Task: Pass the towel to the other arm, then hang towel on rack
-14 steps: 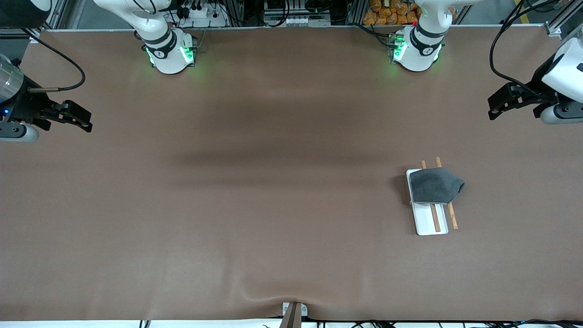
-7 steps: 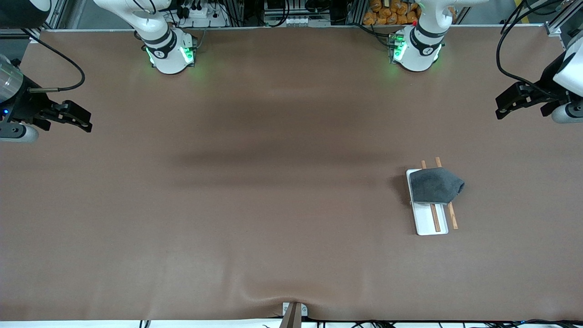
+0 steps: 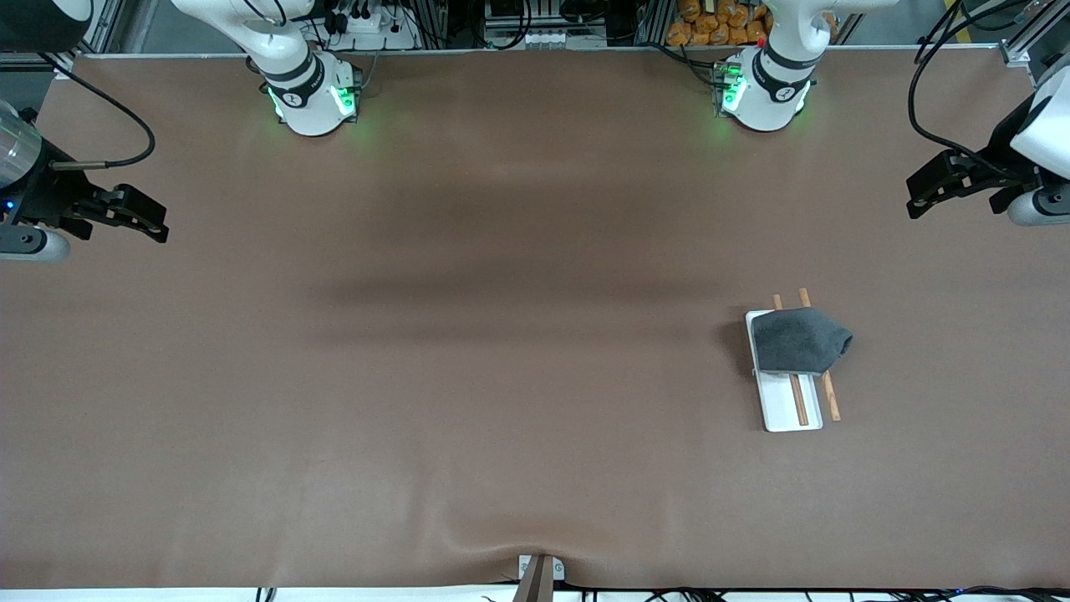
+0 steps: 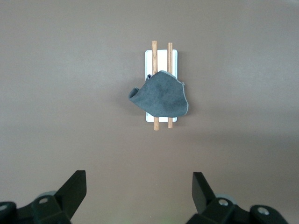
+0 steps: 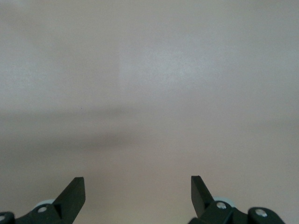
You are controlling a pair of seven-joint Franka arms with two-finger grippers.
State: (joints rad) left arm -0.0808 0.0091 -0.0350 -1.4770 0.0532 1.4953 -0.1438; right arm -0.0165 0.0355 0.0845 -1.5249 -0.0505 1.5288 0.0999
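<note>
The dark grey towel (image 3: 798, 340) (image 4: 161, 95) lies draped over the rack (image 3: 786, 410) (image 4: 161, 56), a white base plate with two wooden rods. It covers the rack's end farther from the front camera. My left gripper (image 3: 914, 199) (image 4: 138, 179) hangs open and empty over the left arm's end of the table, apart from the towel. My right gripper (image 3: 160, 227) (image 5: 138, 182) is open and empty over the right arm's end of the table, with only bare mat under it.
A brown mat (image 3: 501, 376) covers the whole table. The two arm bases (image 3: 313, 96) (image 3: 761, 92) stand along the edge farthest from the front camera. A small bracket (image 3: 539, 573) sits at the middle of the nearest edge.
My left gripper has barely moved. The towel, the rack and the right arm have not moved.
</note>
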